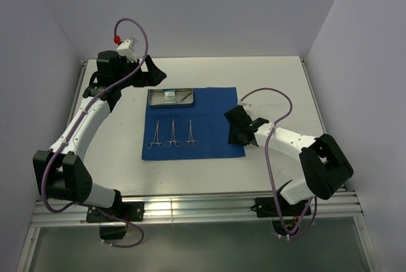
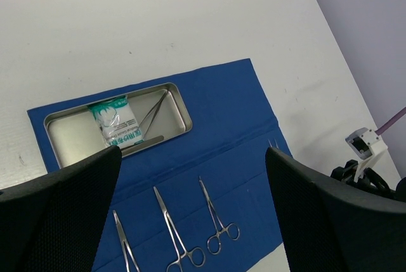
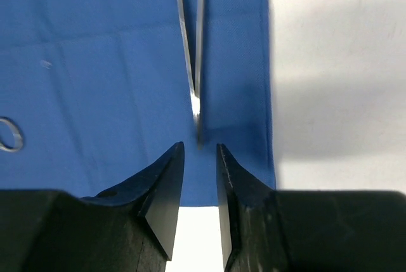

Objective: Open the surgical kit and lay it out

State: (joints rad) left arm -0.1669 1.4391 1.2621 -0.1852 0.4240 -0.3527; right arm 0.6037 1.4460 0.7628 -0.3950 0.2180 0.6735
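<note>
1. Gripper on the left (image 2: 193,153) is spread wide, empty, near the tray (image 2: 70,137).
2. Tray sits at the blue cloth's (image 1: 216,104) far edge, holding the packet (image 2: 115,122).
3. Three clamps (image 1: 172,134) lie mid-cloth.
4. Gripper on the right (image 3: 198,151) is narrowly parted, with the tweezers (image 3: 196,104) lying ungripped just ahead.

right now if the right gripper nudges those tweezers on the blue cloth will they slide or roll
Probably slide, not roll: the tweezers look like two flat, thin blades lying on the blue cloth. Being slim, they are likely light and springy. The shiny steel may slip, and the cloth could bunch under a push.
</note>
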